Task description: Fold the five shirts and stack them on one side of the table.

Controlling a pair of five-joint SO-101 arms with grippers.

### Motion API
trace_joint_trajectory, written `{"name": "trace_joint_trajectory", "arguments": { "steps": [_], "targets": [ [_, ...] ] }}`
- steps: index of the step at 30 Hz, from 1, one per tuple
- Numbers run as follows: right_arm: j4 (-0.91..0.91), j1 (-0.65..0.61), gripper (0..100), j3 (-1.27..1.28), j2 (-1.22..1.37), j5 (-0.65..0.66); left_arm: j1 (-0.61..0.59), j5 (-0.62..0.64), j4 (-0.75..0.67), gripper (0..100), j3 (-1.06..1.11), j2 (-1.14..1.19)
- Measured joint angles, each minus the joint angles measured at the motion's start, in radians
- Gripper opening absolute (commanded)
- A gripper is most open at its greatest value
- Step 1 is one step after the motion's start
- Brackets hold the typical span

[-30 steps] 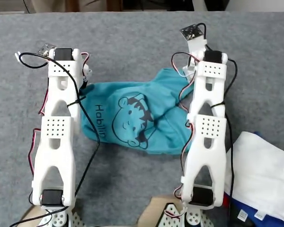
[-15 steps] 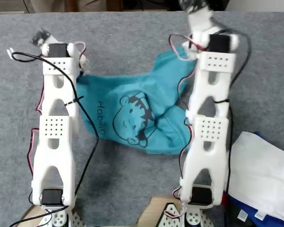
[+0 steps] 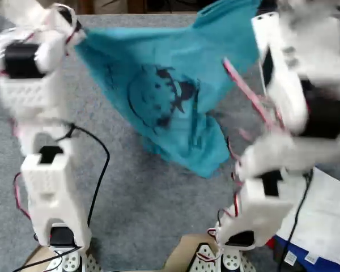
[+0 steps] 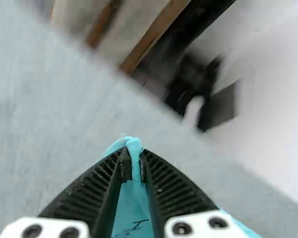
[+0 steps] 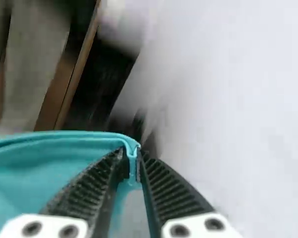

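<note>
Two edges pinched: my left gripper point(image 4: 131, 158) and right gripper point(image 5: 130, 156) each nip the teal shirt point(image 3: 158, 96), now hoisted off the table point(image 3: 130, 215) and spread between them; I judge it ready to lay flat for folding.

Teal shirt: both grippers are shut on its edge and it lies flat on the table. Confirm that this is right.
Not flat. The high view shows the teal shirt held up above the table, hanging spread between the two arms. The rest is right: the left gripper and the right gripper are each shut on its edge, as the wrist views show.
</note>
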Motion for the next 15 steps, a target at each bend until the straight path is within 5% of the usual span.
{"name": "trace_joint_trajectory", "arguments": {
  "steps": [10,15],
  "targets": [
    [-0.190,0.095,0.4,-0.017,-0.308,0.000,-0.002,-0.265,0.002,2,-0.006,-0.529],
    [-0.176,0.133,0.4,-0.029,-0.385,0.000,-0.002,-0.330,0.002,2,0.199,-0.718]
  ]
}}
